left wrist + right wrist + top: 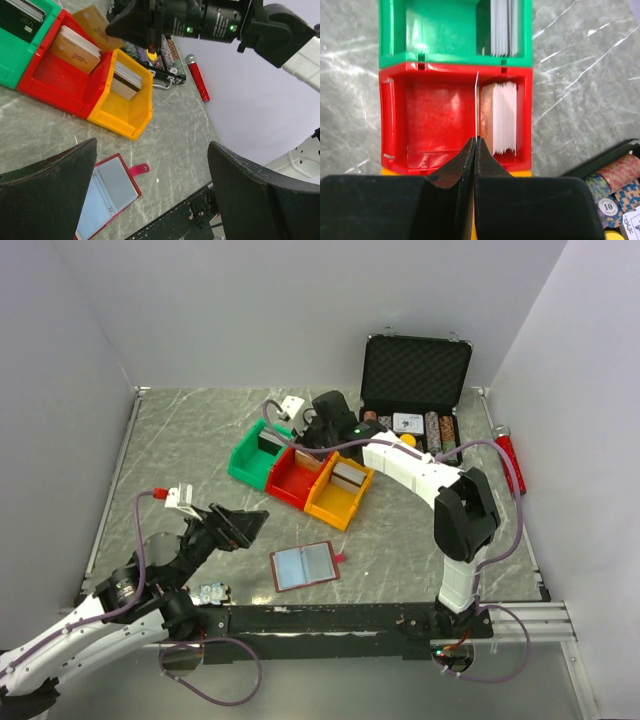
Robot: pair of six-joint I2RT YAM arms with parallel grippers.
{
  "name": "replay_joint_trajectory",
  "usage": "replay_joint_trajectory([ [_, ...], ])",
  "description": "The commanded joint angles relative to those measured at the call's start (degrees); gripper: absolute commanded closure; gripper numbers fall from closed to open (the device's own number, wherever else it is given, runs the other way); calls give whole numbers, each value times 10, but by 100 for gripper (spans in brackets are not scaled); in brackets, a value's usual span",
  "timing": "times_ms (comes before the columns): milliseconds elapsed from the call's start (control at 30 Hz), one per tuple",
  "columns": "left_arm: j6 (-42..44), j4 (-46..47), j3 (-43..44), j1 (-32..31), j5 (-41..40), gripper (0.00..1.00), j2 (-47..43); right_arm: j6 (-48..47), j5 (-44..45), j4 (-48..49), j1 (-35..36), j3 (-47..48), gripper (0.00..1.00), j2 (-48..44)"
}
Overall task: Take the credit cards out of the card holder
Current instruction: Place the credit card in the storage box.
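- Bench (180,440): grey marble-look slab with pale veins, smooth, with a low sheen.
- Green bin (445,30), red bin (440,115) and yellow bin (125,117): moulded plastic, glossy, with bright glints on the walls.
- Card deck (505,117) in the red bin: stacked paper-like white edges, matt.
- Card holder (128,173), at the bench's 6 o'clock: dark-red leather-look rim with a soft sheen.
- Credit cards (107,192): orange-gold and black, smooth, glossy.
- Chip case (415,370), at 1 o'clock: black egg-crate foam lining, matt.
- Left gripper (152,150): wide-apart jaws, matt black, with scuffed, dusty edges.
- Right gripper (476,142): matt black jaws pinching an orange card (95,25), smooth and faintly shiny.
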Motion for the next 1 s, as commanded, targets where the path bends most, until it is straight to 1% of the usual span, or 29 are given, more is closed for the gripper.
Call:
replay_joint_trajectory([
  [0,8,-9,21,0,-26,4,-9,-26,-12,31,1,3,100,3],
  [167,1,-28,16,0,-37,5,-31,-38,-7,36,1,-7,100,17],
  [267,3,-31,12,0,-40,5,-40,-37,-8,20,2,8,100,32],
  [400,7,-30,12,0,-39,5,-37,-34,-9,5,1,16,100,51],
  [667,9,-30,9,0,-34,6,-35,-33,-7,14,1,7,100,65],
  [967,10,-27,6,-1,-35,6,-36,-37,-3,-3,1,22,100,94],
])
